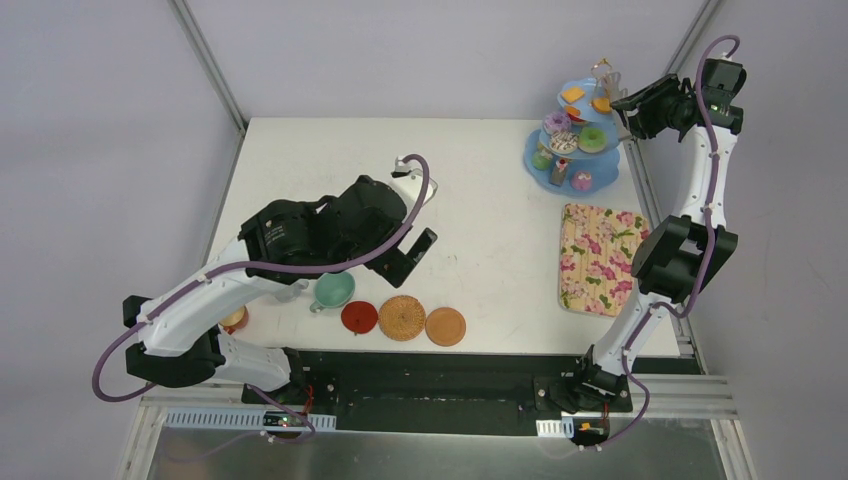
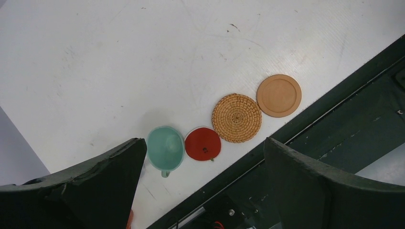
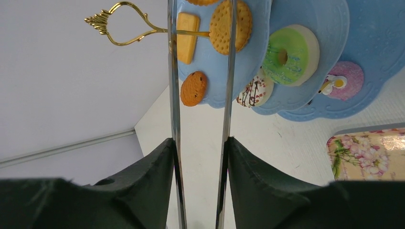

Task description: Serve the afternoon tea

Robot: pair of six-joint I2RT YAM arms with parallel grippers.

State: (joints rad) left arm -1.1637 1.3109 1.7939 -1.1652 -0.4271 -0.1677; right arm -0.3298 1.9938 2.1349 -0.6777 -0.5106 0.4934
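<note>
My right gripper [image 3: 200, 143] is opening around the long metal tongs [image 3: 173, 71], one finger against each arm. The tongs reach up over the top tier of the light-blue stand [image 3: 248, 57], and their tips run out of the frame. A yellow bar biscuit [image 3: 186, 31] and a brown cookie [image 3: 193, 88] lie between the arms, with a round biscuit [image 3: 217, 24] at the right arm. Lower tiers hold a green donut [image 3: 289, 55] and a pink one [image 3: 346, 78]. My left gripper [image 2: 203, 143] hangs open and empty above the mint cup [image 2: 165, 148] and the red coaster [image 2: 203, 144].
A woven coaster [image 2: 237, 118] and a tan coaster [image 2: 279, 95] continue the row along the near table edge. The floral tray [image 1: 598, 258] lies in front of the stand [image 1: 572, 135]. An orange cup [image 1: 234, 318] peeks out behind my left arm. The stand's gold handle [image 3: 119, 21] sticks out left.
</note>
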